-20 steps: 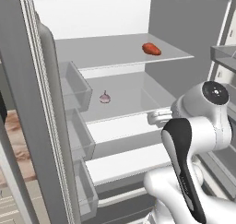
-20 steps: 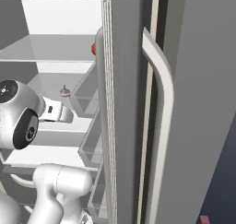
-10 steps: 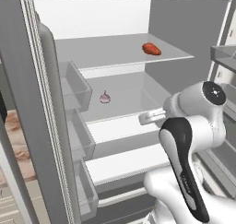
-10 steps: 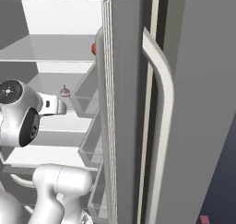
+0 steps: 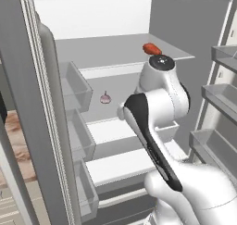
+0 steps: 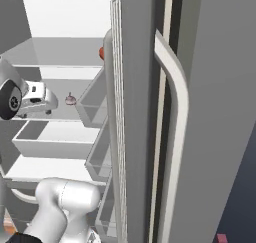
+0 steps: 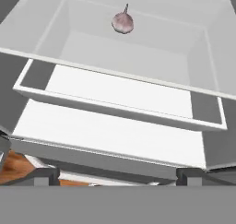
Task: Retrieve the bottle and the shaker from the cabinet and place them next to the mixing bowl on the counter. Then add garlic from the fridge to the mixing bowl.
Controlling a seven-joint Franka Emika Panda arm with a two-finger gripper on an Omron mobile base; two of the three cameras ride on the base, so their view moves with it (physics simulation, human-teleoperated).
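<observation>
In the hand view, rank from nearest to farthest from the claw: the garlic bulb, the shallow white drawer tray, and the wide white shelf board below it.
1. Wide white shelf board, just above the claw's fingertips.
2. Shallow white drawer tray, next level up.
3. Small pinkish-mauve lumpy garlic bulb, at the back of the grey shelf, left of centre.

The fridge (image 5: 115,15) stands open, and the way in from the front is free. The garlic (image 7: 122,22) sits alone on the middle shelf (image 7: 138,57), with bare shelf on every side and open space above it up to the next shelf (image 5: 120,50). Door bins (image 5: 76,87) line the left side. An orange-red vegetable (image 5: 151,48) lies on the upper shelf, well apart.
</observation>
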